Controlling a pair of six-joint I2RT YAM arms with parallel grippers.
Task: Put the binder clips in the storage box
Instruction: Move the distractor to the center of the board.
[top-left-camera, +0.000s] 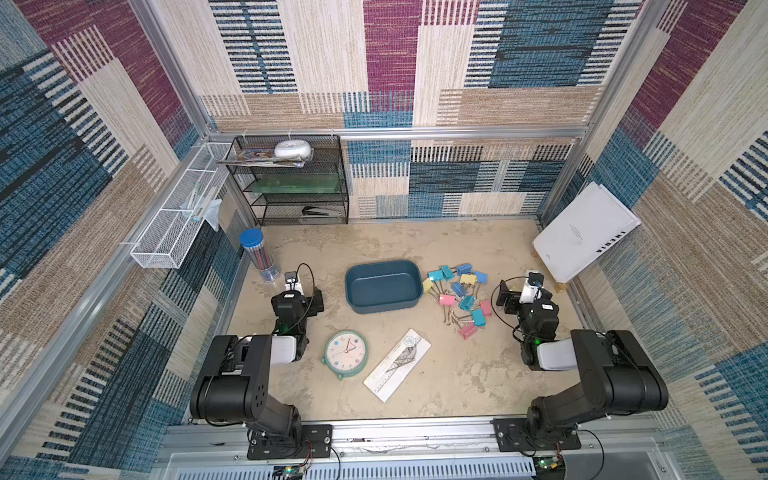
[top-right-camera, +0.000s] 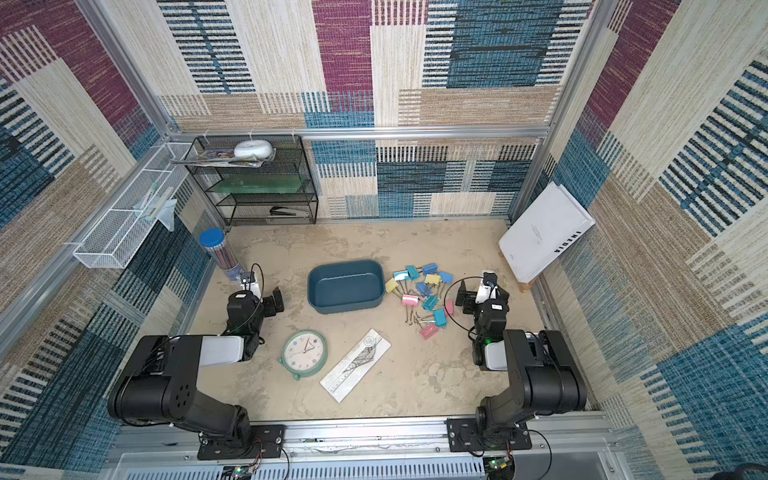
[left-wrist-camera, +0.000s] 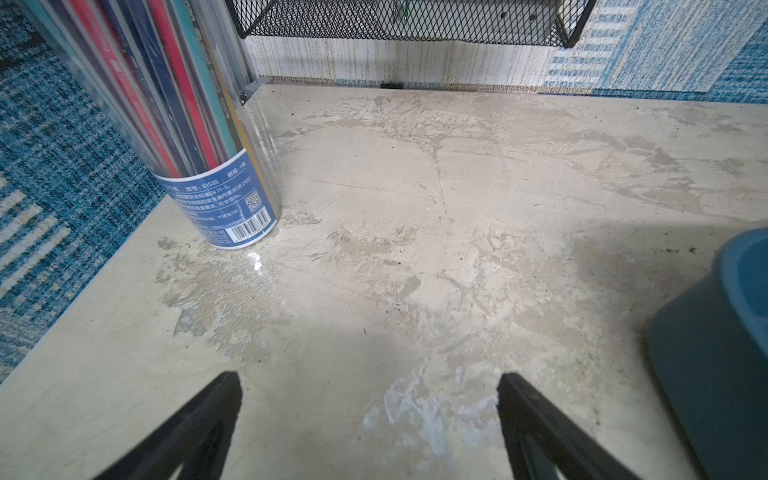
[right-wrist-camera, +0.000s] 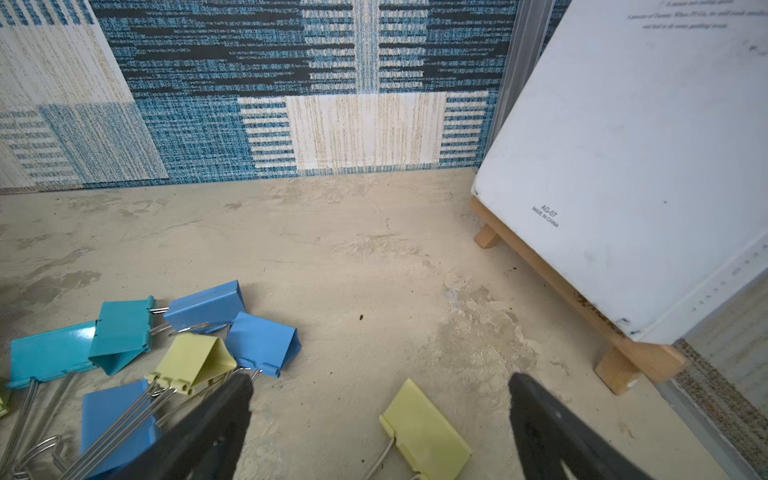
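Pastel pink, yellow, blue and teal folding binder clips (top-left-camera: 459, 297) with wire handles lie heaped on the beige table (top-left-camera: 415, 241), just outside the wide-spread black jaws of the right gripper (right-wrist-camera: 380, 380). One yellow clip (right-wrist-camera: 424, 432) lies flat between those jaws, ungripped. Beyond the heap sits the shallow dark teal plastic storage box (top-left-camera: 353, 305), and on its other side the left gripper (left-wrist-camera: 370, 378) also gapes wide over bare table, a clear tube of pencils (left-wrist-camera: 216, 166) ahead of its jaws.

Patchwork blue, maroon and beige walls (top-left-camera: 390, 62) enclose a mottled beige tabletop (top-left-camera: 415, 245) with a black mesh rack (top-left-camera: 293, 183) at the back.
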